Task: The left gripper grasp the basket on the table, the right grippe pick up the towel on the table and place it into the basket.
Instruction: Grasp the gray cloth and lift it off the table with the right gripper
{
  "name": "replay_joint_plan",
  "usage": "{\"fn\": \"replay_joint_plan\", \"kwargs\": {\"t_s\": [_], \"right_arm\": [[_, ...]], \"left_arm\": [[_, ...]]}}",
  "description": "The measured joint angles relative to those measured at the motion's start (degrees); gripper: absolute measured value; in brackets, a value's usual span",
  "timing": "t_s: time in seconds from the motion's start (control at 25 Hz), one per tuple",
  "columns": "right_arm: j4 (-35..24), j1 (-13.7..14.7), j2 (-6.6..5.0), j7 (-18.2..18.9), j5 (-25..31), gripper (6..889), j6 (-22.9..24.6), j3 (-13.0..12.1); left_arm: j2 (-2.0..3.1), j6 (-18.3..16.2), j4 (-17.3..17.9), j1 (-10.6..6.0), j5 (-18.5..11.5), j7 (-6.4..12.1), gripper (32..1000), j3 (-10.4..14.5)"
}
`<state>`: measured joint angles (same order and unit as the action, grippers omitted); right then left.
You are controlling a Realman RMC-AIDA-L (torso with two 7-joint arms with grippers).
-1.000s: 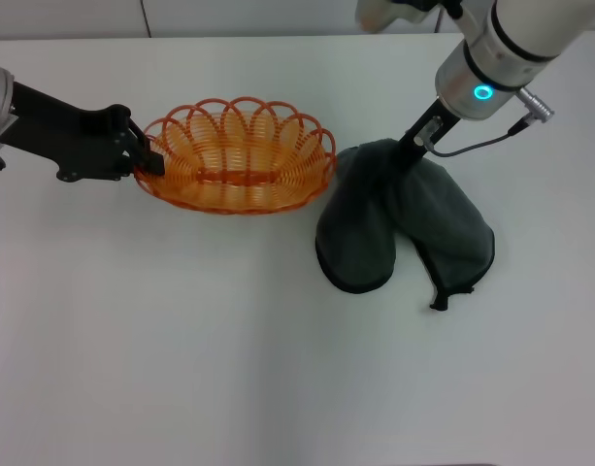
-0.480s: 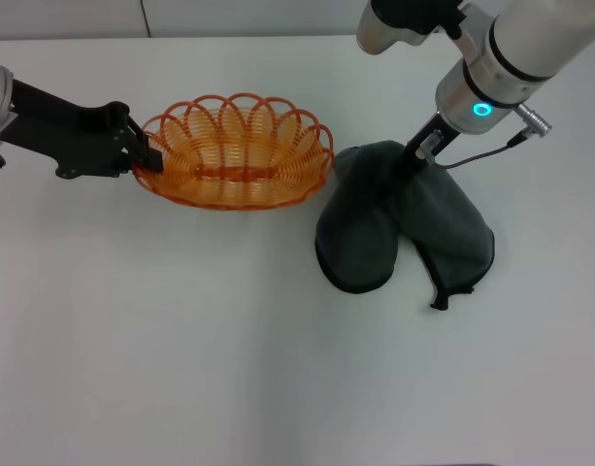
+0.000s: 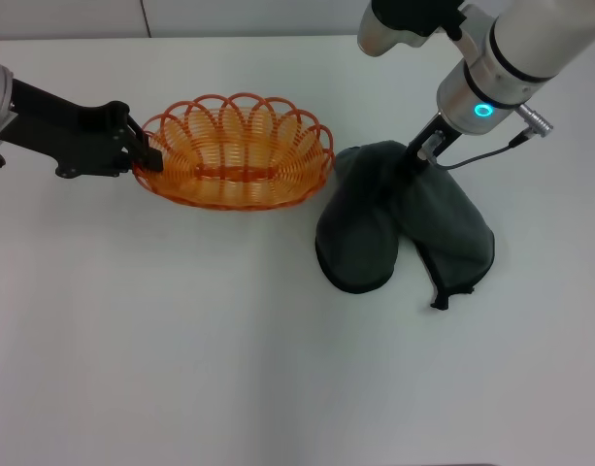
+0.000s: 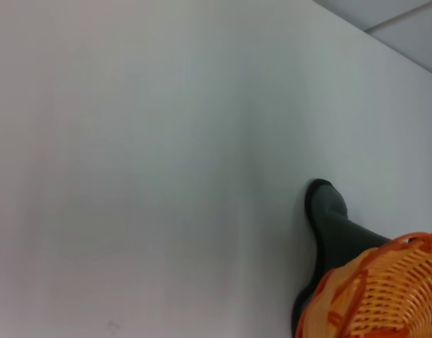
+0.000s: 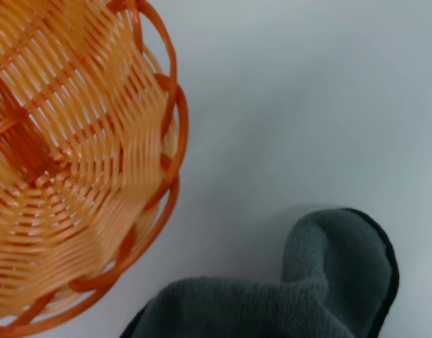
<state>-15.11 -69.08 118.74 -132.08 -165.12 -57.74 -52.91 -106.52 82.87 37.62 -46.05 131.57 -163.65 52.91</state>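
Observation:
The orange wire basket [image 3: 237, 155] is held up just above the white table [image 3: 229, 340] at the upper left. My left gripper [image 3: 148, 157] is shut on its left rim. Just right of the basket lies the dark grey towel [image 3: 394, 225], bunched into two lobes that rise to a peak. At that peak my right gripper [image 3: 412, 161] comes down from above and is shut on the cloth. The left wrist view shows part of the basket [image 4: 385, 296] with the towel [image 4: 335, 229] behind it. In the right wrist view the basket [image 5: 68, 162] and the towel [image 5: 307, 289] lie close together.
The bare white tabletop stretches across the whole front half below basket and towel. The table's far edge [image 3: 229, 38] runs just behind the basket. A small black tab [image 3: 439, 304] sticks out of the towel's near right lobe.
My right arm has shifted slightly at the wrist and its gripper tip has edged a little left on the towel's peak. Basket, towel and left gripper stay about where they were.

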Motion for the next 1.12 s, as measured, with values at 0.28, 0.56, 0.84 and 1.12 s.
{"fn": "replay_joint_plan", "kwargs": {"t_s": [0.28, 0.56, 0.84, 1.12], "right_arm": [[0.00, -0.06, 0.00, 0.50, -0.08, 857, -0.02, 0.00], [-0.14, -0.08, 0.00, 0.53, -0.14, 741, 0.00, -0.14], [-0.18, 0.11, 0.00, 2.18, 0.04, 437, 0.00, -1.76], [-0.38, 0.16, 0.00, 2.94, 0.17, 208, -0.03, -1.69]], "left_arm": [[0.00, -0.05, 0.00, 0.00, 0.00, 0.00, 111, 0.00], [0.00, -0.11, 0.00, 0.09, 0.00, 0.00, 110, 0.00], [0.00, -0.16, -0.01, 0.10, 0.00, 0.01, 110, 0.00], [0.00, -0.17, 0.00, 0.18, 0.00, 0.09, 110, 0.00]]}}
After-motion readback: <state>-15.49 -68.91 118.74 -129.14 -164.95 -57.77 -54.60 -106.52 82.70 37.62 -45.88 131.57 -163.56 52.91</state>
